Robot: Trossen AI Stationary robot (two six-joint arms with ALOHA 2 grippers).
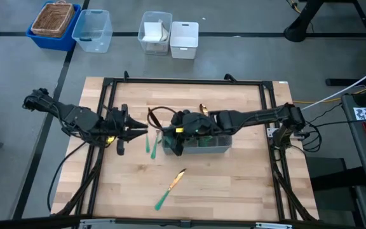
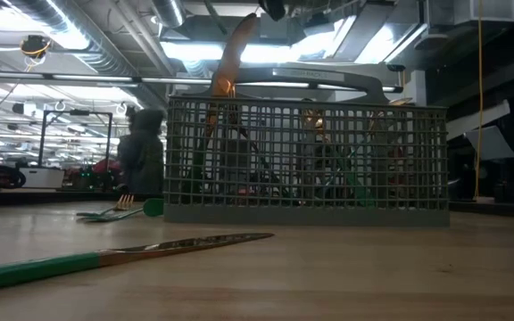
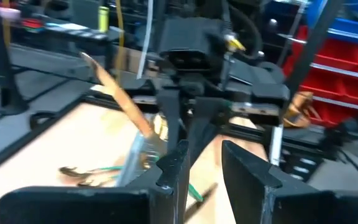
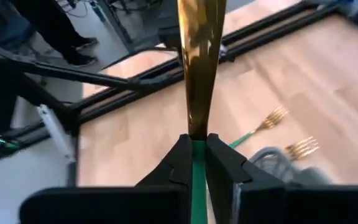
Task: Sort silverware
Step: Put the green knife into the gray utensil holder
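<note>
Nearest, a green-handled knife [image 1: 171, 189] lies on the counter [image 1: 234, 184] toward its front edge, while the right claw [image 4: 197, 163] grips another knife [image 4: 199, 68] above the caddy [image 1: 208, 145]; the left claw [image 3: 205, 163] hangs unclenched, holding nothing, beside two forks [image 1: 152, 142].

Robotics lab — framed test table [image 1: 246, 184], parts bins [image 3: 347, 68].

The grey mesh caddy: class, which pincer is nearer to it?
Right. The right pincer hangs over the grey mesh caddy's left end, holding a gold, teal-handled knife; the left pincer waits beside it.
</note>
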